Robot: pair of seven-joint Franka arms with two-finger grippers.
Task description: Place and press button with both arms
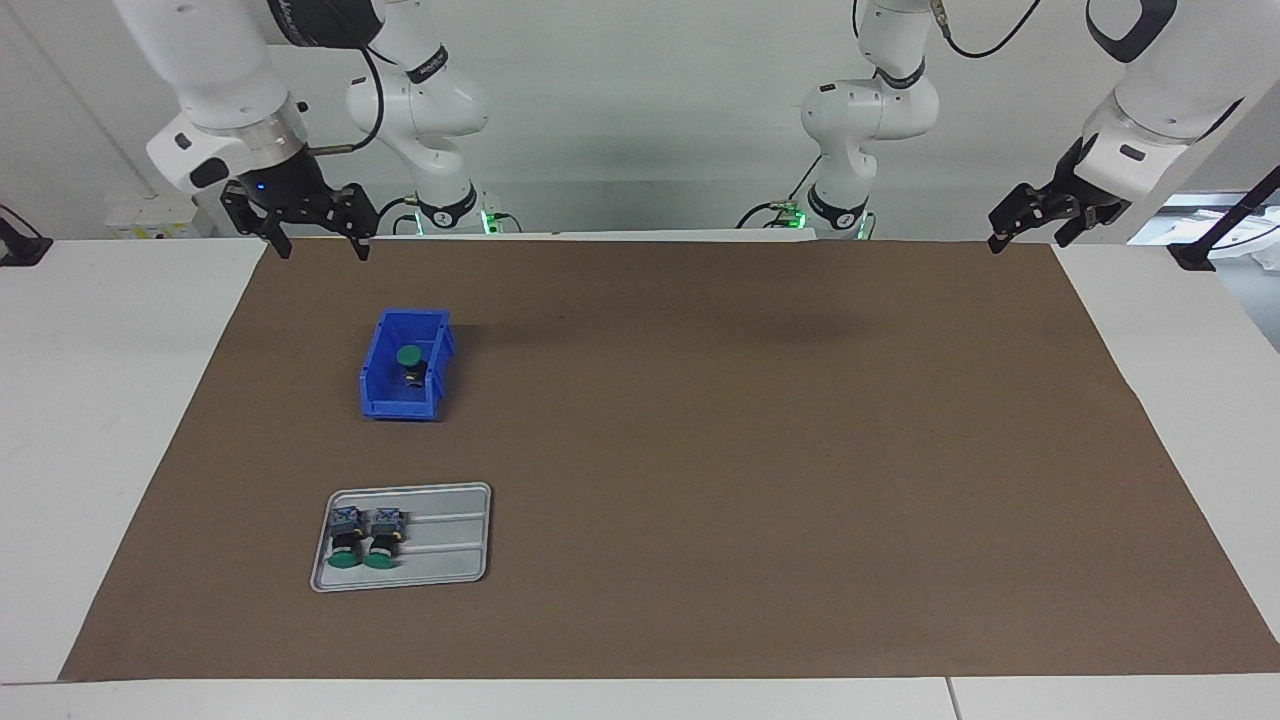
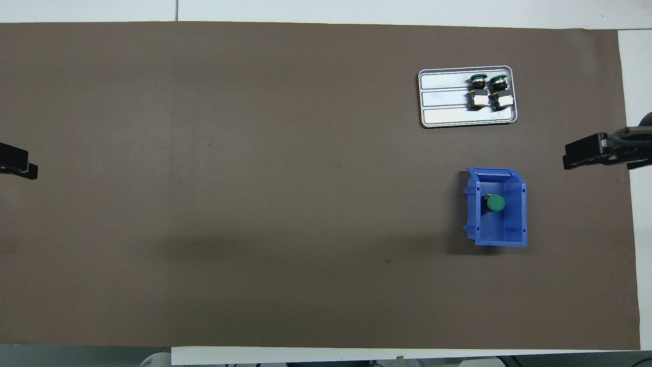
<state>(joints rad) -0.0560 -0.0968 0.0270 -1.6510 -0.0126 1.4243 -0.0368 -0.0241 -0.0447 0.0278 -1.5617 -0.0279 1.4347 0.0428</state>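
A green-capped button [image 1: 407, 355] stands cap up inside the blue bin [image 1: 398, 409], also seen from above as button [image 2: 495, 203] in bin [image 2: 501, 240]. My right gripper [image 1: 322, 247] hangs open and empty high over the mat's edge at the right arm's end of the table, well apart from the bin; its tip [image 2: 573, 157] shows at the overhead view's edge. My left gripper [image 1: 1028, 238] waits open in the air over the mat's corner at the left arm's end, its tip [image 2: 20, 166] just in view. Nothing is held.
A grey metal tray [image 1: 452, 545] lies farther from the robots than the bin and holds two more buttons [image 1: 346, 541] [image 1: 381, 540] on their sides; the same tray [image 2: 443, 102] and buttons [image 2: 478, 89] [image 2: 499, 89] show from above. A brown mat [image 1: 750, 450] covers the table.
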